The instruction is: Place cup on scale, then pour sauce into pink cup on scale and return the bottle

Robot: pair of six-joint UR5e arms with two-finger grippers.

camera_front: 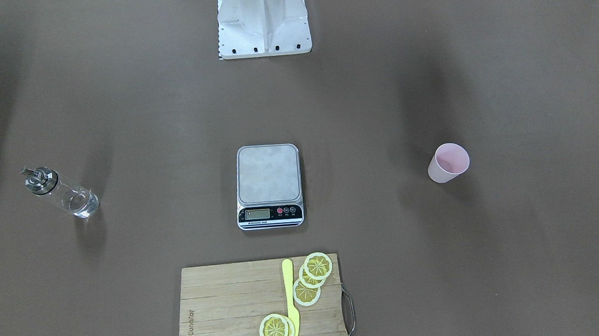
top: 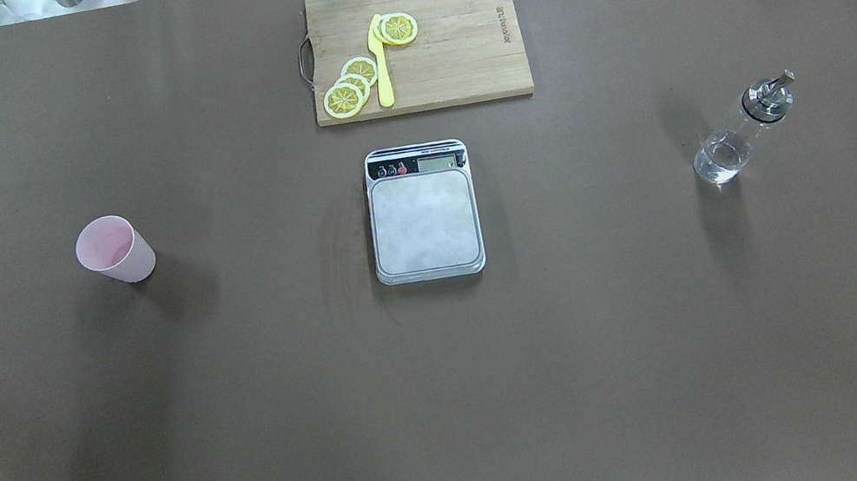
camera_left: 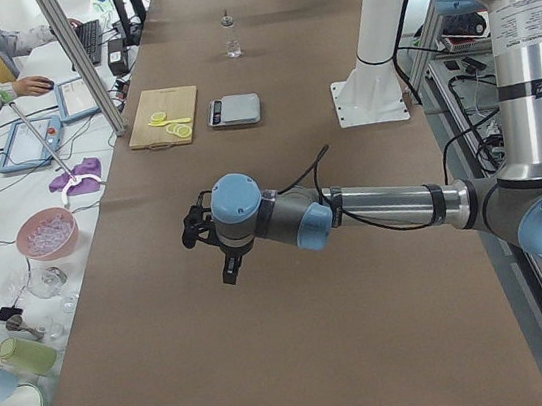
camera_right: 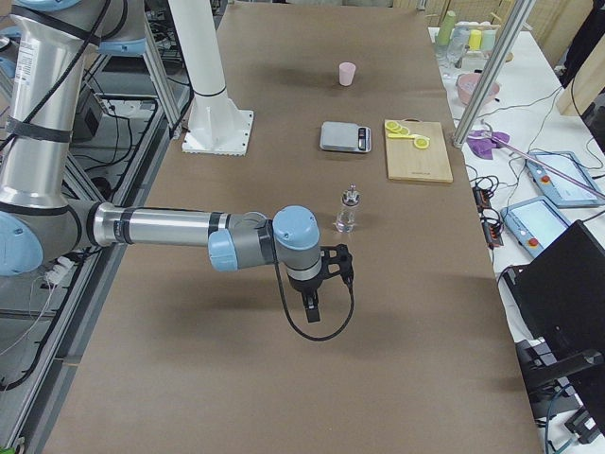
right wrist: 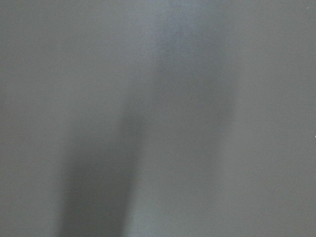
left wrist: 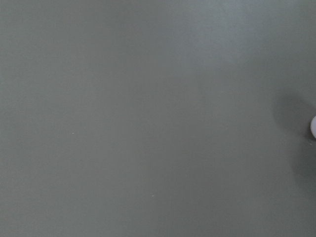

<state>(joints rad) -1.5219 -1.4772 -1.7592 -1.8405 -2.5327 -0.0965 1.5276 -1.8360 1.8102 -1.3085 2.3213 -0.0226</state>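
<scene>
Overhead exterior: cup [top: 115, 250], scale [top: 422, 215] well apart

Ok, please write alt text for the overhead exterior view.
A digital scale sits bare at the centre of a brown table, a pink cup on its left, a glass bottle on its right. Beyond lies a cutting board with lemon slices and a yellow knife.

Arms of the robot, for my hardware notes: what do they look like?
Left arm and right arm match: silver tubes, pale blue joint caps, black bands. The left gripper and right gripper are black, each with a looped black cable.
</scene>
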